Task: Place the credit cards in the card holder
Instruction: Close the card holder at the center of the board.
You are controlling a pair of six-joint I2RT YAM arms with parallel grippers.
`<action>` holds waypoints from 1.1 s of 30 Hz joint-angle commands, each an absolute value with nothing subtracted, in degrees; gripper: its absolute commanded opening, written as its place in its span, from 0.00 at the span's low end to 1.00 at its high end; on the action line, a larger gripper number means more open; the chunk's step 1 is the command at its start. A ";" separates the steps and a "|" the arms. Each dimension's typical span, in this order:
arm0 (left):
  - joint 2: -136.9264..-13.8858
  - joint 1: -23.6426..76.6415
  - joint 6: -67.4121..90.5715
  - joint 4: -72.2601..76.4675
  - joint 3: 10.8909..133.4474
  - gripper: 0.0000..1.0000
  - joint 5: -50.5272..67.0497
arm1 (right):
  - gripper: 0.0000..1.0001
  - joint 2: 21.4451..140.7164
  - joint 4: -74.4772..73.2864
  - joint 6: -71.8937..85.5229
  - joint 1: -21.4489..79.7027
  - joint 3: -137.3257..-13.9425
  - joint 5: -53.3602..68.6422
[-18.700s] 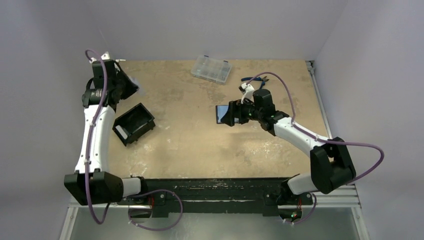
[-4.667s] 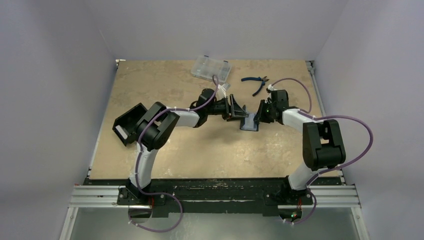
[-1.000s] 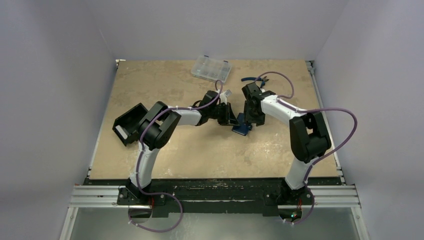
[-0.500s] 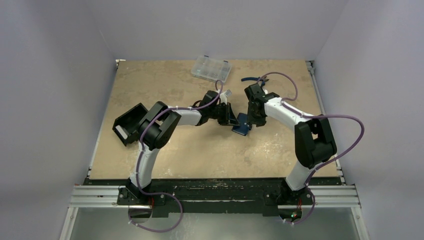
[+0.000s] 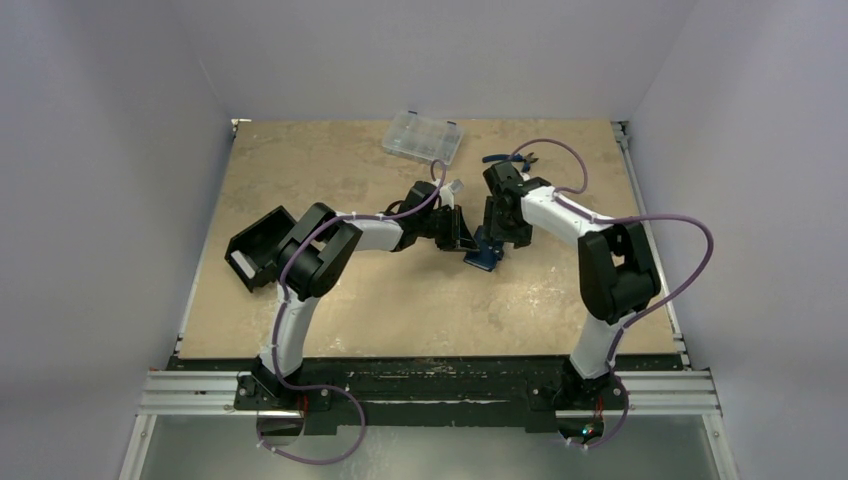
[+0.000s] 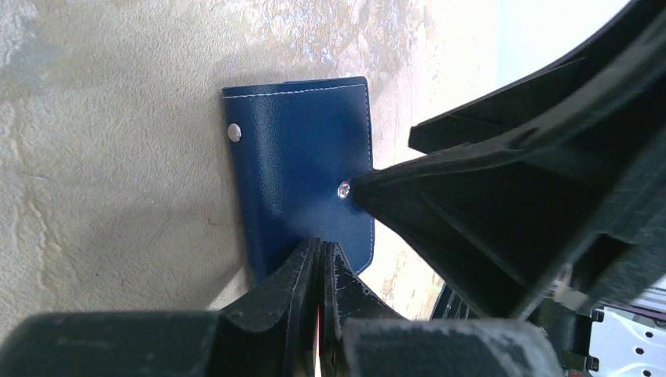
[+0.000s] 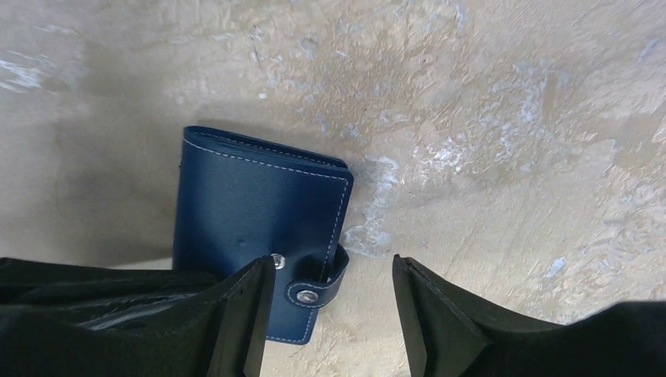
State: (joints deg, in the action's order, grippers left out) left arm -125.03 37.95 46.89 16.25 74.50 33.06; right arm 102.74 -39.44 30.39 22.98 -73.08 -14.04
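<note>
Flanking card holder (image 7: 251,220) on tabletop (image 5: 400,300) — left end effector (image 6: 320,248) closed, right end effector (image 7: 331,265) apart.

Pale walls (image 5: 430,50); mottled tan tabletop (image 5: 400,300)

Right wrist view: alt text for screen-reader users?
A folded navy card holder lies flat on a mottled tan table. The right gripper, open, straddles the holder's snap tab from the bottom of frame; one fingertip overlaps the holder, the other is over bare table.
</note>
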 commanded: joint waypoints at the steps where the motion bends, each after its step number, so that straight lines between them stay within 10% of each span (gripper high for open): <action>1: -127.21 39.44 44.43 11.69 73.78 0.05 29.59 | 0.65 104.16 -40.57 30.77 23.29 -75.57 -15.97; 33: -127.44 39.83 44.33 11.58 74.05 0.04 29.88 | 0.31 98.96 -42.67 31.73 23.29 -70.84 -14.26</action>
State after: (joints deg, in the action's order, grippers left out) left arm -125.03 38.09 46.89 16.45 74.50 32.97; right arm 101.60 -42.59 30.65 23.20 -70.98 -14.02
